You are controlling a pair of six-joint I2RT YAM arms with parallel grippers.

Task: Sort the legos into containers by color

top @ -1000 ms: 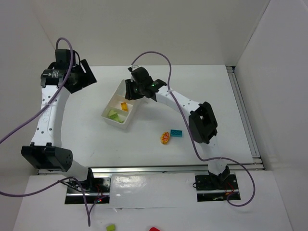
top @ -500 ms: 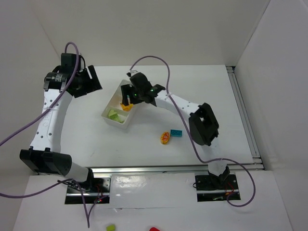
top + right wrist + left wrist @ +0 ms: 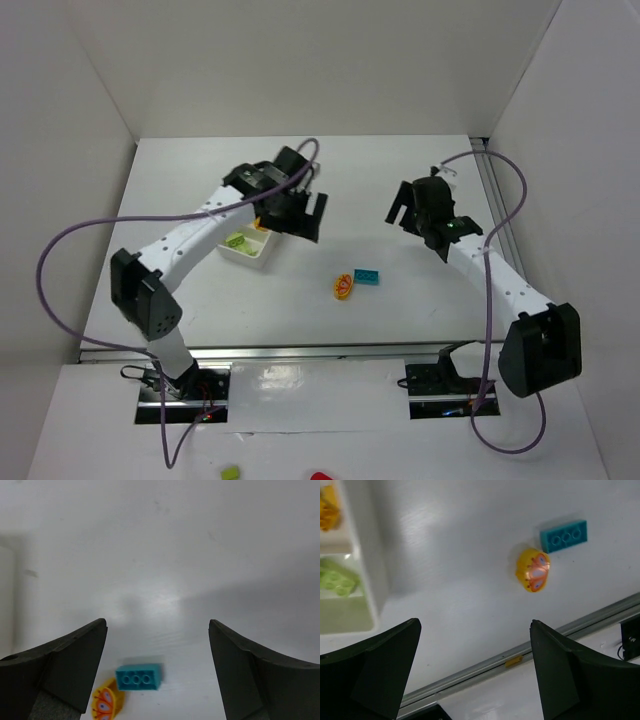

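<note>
Left gripper (image 3: 473, 625) spread wide and empty beside the white tray (image 3: 247, 257), right gripper (image 3: 157, 624) likewise open, holding nothing — teal brick (image 3: 366, 276) just beside orange ring piece (image 3: 343, 287) on the table (image 3: 430, 290), lime bricks (image 3: 337, 580) in one tray compartment

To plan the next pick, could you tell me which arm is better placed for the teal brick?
Probably right: the right gripper, open, faces the teal brick, seen between its fingers; the left gripper hangs beside the tray.

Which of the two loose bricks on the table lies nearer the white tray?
The round yellow-orange piece; the teal brick beside it lies farther from the tray.
</note>
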